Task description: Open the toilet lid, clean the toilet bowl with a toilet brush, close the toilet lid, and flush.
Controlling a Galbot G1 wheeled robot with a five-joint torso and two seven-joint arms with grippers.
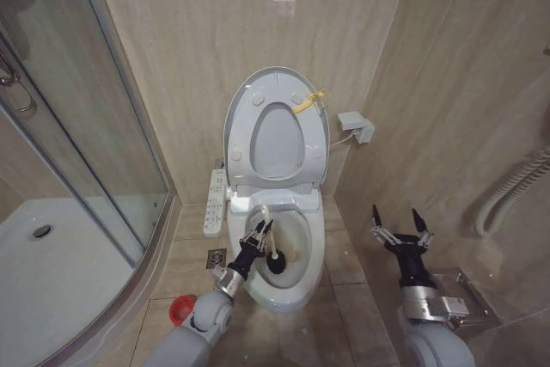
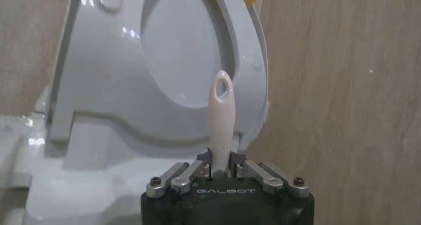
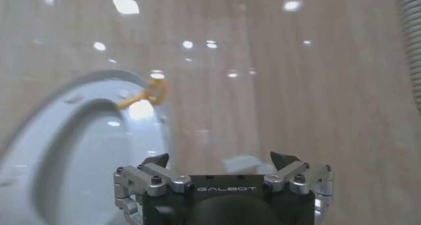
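The toilet lid [image 1: 277,139] stands raised against the back wall with the seat ring [image 1: 247,131] in front of it and a yellow tag [image 1: 309,100] at its top edge. Below it the toilet bowl [image 1: 301,285] lies uncovered, its inside stained brown. My left gripper [image 1: 258,234] hangs over the bowl's left rim, shut on the pale handle [image 2: 222,111] of the toilet brush; the dark brush head [image 1: 279,260] is down inside the bowl. In the left wrist view the left gripper [image 2: 220,168] clamps the handle. My right gripper [image 1: 400,225] waits open to the right of the toilet, and its wrist view shows the right gripper [image 3: 219,159] facing the lid [image 3: 66,151].
A white button panel [image 1: 215,202] runs along the bowl's left side. The red brush holder [image 1: 182,307] stands on the floor beside a floor drain [image 1: 217,257]. A glass shower enclosure [image 1: 77,169] closes the left. A white wall box [image 1: 357,126] and a hose [image 1: 507,195] are at the right.
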